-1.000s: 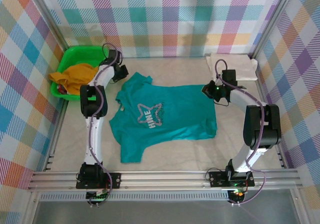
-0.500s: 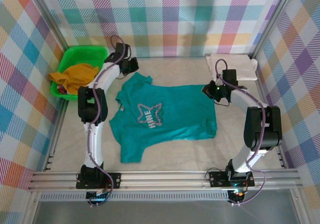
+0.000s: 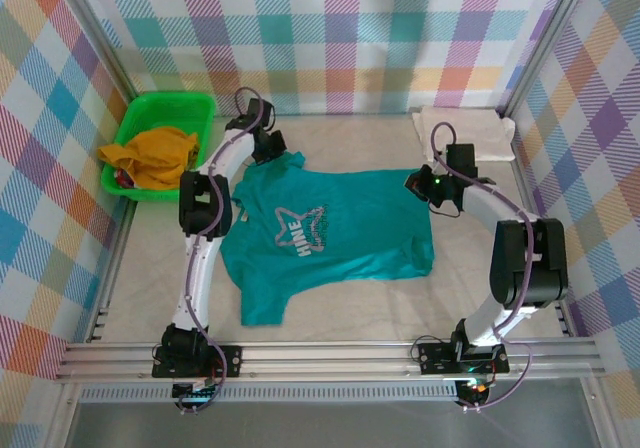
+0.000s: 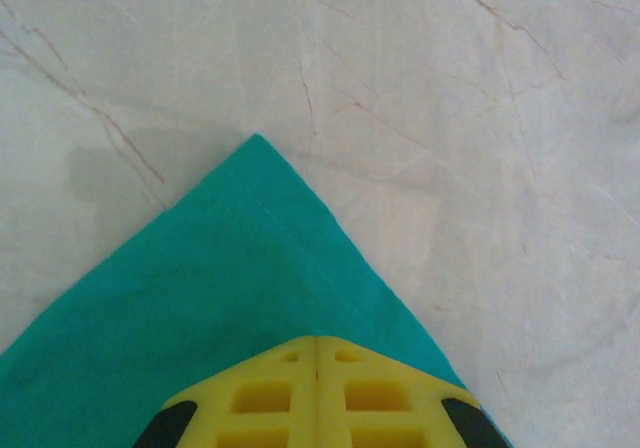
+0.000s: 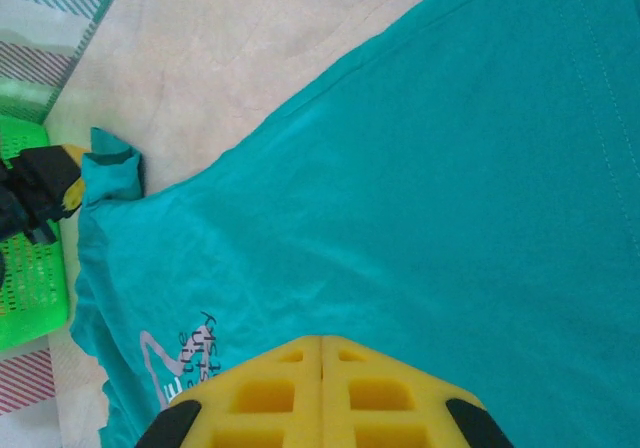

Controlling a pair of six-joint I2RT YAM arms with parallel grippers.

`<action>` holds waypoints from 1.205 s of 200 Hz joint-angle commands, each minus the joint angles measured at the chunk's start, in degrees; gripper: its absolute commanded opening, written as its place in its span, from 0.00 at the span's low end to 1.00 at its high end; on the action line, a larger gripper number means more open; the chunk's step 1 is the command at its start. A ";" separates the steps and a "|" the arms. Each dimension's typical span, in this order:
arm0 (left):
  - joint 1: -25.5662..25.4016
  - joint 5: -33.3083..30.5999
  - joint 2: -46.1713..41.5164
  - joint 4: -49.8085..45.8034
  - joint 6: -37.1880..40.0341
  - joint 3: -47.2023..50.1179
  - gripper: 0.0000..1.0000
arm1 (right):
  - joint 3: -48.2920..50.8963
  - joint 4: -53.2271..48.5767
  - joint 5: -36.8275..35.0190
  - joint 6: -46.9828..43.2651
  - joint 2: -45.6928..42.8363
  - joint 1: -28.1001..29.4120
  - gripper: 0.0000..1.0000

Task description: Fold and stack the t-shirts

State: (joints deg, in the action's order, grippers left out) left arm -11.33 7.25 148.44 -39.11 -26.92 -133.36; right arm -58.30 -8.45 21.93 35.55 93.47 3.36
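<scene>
From above, we see the teal t-shirt [image 3: 330, 233] spread flat on the tabletop [image 3: 330, 313], star print up. The left end effector [image 3: 268, 149] sits at its far left sleeve and the right end effector [image 3: 421, 184] at its far right corner. The cream-white t-shirt [image 3: 480, 128] lies folded in the far right corner, and a green basket [image 3: 150, 103] holding a mustard cloth [image 3: 150, 153] stands far left.

On the left wrist camera, our yellow fingers [image 4: 270, 398] are pressed together, empty, just above a pointed teal corner over bare tabletop.

On the right wrist camera, the fingers [image 5: 370, 398] are likewise together, empty above the teal cloth. Across the shirt, the left end effector is at the sleeve tip beside the basket.
</scene>
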 commanded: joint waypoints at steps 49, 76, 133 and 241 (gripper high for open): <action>6.62 -1.01 8.70 -1.96 -7.02 -11.38 0.00 | 1.35 0.28 -0.31 -0.26 -4.71 0.01 0.00; 9.24 -0.39 8.88 -0.01 -8.27 -12.99 0.00 | 1.11 0.01 0.25 0.11 -5.32 0.00 0.00; 7.35 5.46 2.30 0.03 0.36 -17.72 0.00 | -2.54 -2.50 0.79 -1.90 -2.58 0.17 0.00; -9.53 -17.70 -45.74 10.86 0.21 45.38 0.00 | -17.34 -17.23 -13.16 -8.77 10.78 4.88 0.00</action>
State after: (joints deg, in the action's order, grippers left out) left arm -18.57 -1.85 102.80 -27.44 -24.45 -99.79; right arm -71.26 -20.40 12.14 29.06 100.18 7.35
